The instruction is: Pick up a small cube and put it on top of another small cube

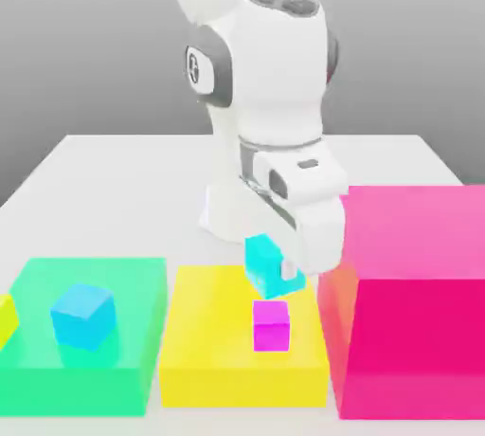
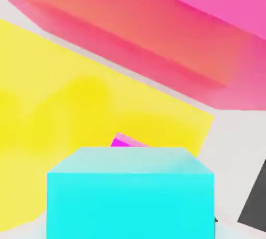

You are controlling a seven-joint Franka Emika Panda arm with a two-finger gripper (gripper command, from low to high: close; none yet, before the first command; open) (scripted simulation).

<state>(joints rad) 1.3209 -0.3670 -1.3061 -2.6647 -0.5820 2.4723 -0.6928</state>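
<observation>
Cube [image 1: 271,267], turquoise, tilted, clamped in the fingers [image 1: 289,269] above the yellow block [image 1: 208,330]. Magenta cube [image 1: 271,327] beneath, on that block. Risk: released while tilted, turquoise could topple off so small a top.

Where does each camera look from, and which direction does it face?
Exterior view: off the arm, facing it from across the blocks, looking somewhat down; the white arm and its gripper show.
Hand view: on the hand, looking past the held cyan cube toward the yellow block; pale finger parts show at the edge.
Both share the cyan cube, magenta cube, yellow block and big pink block.
</observation>
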